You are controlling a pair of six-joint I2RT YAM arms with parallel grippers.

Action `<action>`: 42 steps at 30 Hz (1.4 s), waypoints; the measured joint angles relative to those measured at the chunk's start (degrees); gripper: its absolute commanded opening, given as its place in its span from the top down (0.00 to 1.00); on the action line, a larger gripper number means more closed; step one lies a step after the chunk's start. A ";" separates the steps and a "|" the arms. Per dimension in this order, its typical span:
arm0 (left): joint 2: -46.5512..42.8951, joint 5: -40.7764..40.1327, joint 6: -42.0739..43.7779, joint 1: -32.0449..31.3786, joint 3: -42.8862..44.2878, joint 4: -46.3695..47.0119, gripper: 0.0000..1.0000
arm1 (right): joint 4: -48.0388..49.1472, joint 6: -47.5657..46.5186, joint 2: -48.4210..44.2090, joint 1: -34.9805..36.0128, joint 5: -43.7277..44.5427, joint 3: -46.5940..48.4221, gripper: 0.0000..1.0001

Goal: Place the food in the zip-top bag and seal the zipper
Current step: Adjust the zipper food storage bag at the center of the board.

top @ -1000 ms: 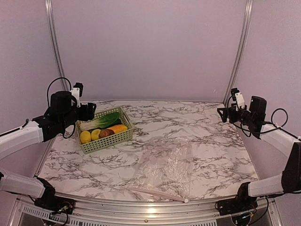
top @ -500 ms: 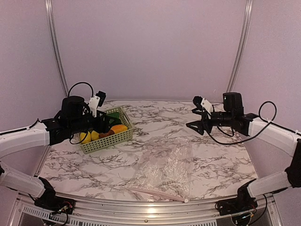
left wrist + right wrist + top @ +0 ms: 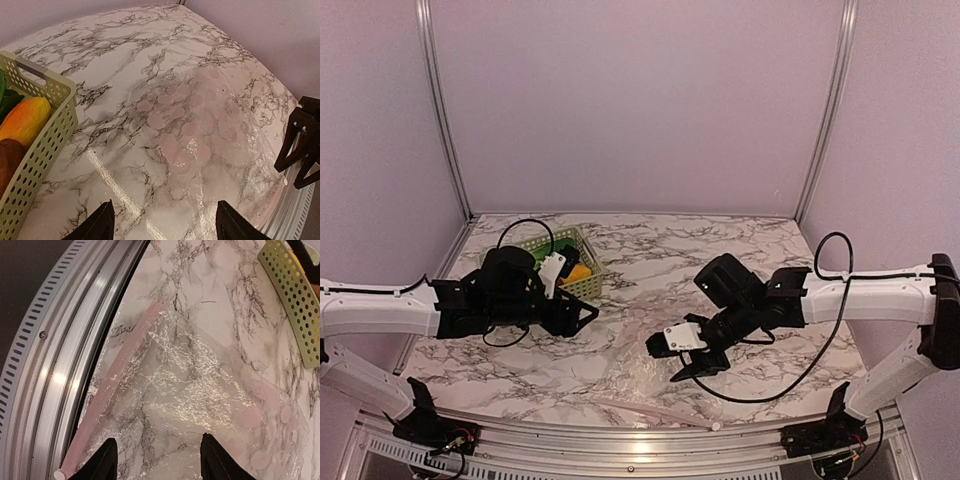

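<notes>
The clear zip-top bag (image 3: 632, 368) lies flat on the marble near the front edge, and its pale pink zipper (image 3: 652, 410) runs along the near side. The food sits in the green basket, with an orange-yellow fruit (image 3: 22, 121), a brown piece (image 3: 6, 165) and green leaves (image 3: 5, 95) showing. My left gripper (image 3: 582, 318) is open and empty, just right of the basket and just left of the bag. My right gripper (image 3: 672, 362) is open and empty, low over the bag (image 3: 200, 385) near the zipper (image 3: 112, 390).
The light green perforated basket (image 3: 582, 290) stands at the back left, partly hidden by my left arm; it also shows in the left wrist view (image 3: 50, 135) and the right wrist view (image 3: 295, 295). A metal rail (image 3: 45, 370) borders the table's front edge beside the zipper.
Both arms have swung inward and down. The left gripper has moved from over the basket to its right side, and the right gripper has come from the far right down over the bag.
</notes>
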 measured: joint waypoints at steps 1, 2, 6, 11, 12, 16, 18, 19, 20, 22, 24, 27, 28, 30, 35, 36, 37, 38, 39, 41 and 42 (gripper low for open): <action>-0.35 -0.26 -1.79 -0.48 -2.08 0.74 0.29 | -0.90 -0.17 0.31 1.51 0.26 0.00 0.42; -0.42 -0.55 -3.54 -1.05 -3.82 1.27 0.29 | -1.60 -0.33 0.59 3.15 0.42 0.04 0.41; 0.13 -0.48 -9.25 -3.67 -9.55 4.63 0.27 | -3.93 -0.35 2.21 8.70 0.33 0.68 0.36; 5.07 1.49 -15.69 -6.51 -10.99 10.21 0.26 | -6.80 -0.68 2.97 10.08 0.04 1.79 0.35; 6.69 1.92 -17.27 -6.62 -10.91 11.13 0.26 | -7.17 -0.72 2.84 10.08 0.17 1.95 0.35; 13.14 3.85 -21.55 -6.82 -10.23 13.46 0.28 | -7.91 -0.72 1.64 10.05 1.05 1.90 0.35; 16.17 4.63 -22.80 -6.99 -8.96 13.62 0.33 | -7.89 -0.72 1.01 10.05 1.81 1.75 0.35; 17.81 5.14 -23.12 -7.10 -7.91 13.75 0.37 | -7.85 -0.72 0.72 10.01 2.16 1.53 0.36; 19.65 5.92 -23.43 -7.15 -6.43 13.99 0.41 | -7.89 -0.74 0.48 9.88 2.45 1.25 0.36; 22.27 7.04 -24.02 -7.19 -3.96 14.86 0.50 | -7.91 -0.72 0.22 9.62 2.80 0.74 0.36; 24.94 8.35 -24.35 -7.26 -1.14 16.04 0.63 | -8.09 -0.72 0.04 9.16 3.08 0.55 0.37; 29.14 9.40 -25.16 -7.39 3.26 17.38 0.83 | -8.20 -0.70 -0.52 7.76 3.28 0.50 0.38; 30.51 9.44 -25.59 -7.39 4.72 17.70 0.88 | -8.22 -0.68 -0.76 7.21 3.30 0.48 0.39; 32.81 9.29 -26.56 -7.39 7.26 18.23 0.98 | -8.37 -0.63 -1.49 5.57 3.34 0.46 0.40; 37.44 7.19 -28.55 -6.88 14.64 19.30 1.00 | -8.13 0.42 -4.17 -1.33 4.17 -0.48 0.42; 38.03 6.36 -29.14 -6.69 15.98 19.76 1.00 | -7.87 0.94 -4.70 -3.02 4.35 -0.83 0.41; 38.36 5.73 -29.79 -6.45 16.85 20.15 1.00 | -7.48 1.57 -5.31 -4.81 4.72 -1.18 0.40; 38.60 4.94 -30.69 -6.08 17.62 20.74 1.00 | -6.93 2.51 -6.01 -6.38 5.42 -1.57 0.39; 38.71 4.13 -31.89 -5.53 18.10 21.55 1.00 | -6.10 3.15 -6.86 -7.65 6.27 -2.14 0.37; 38.93 2.93 -34.64 -3.98 18.56 23.15 1.00 | -4.44 4.52 -8.81 -9.14 8.31 -3.50 0.35; 39.10 2.64 -35.67 -3.34 18.69 23.80 1.00 | -3.37 5.05 -9.90 -9.38 9.49 -4.48 0.35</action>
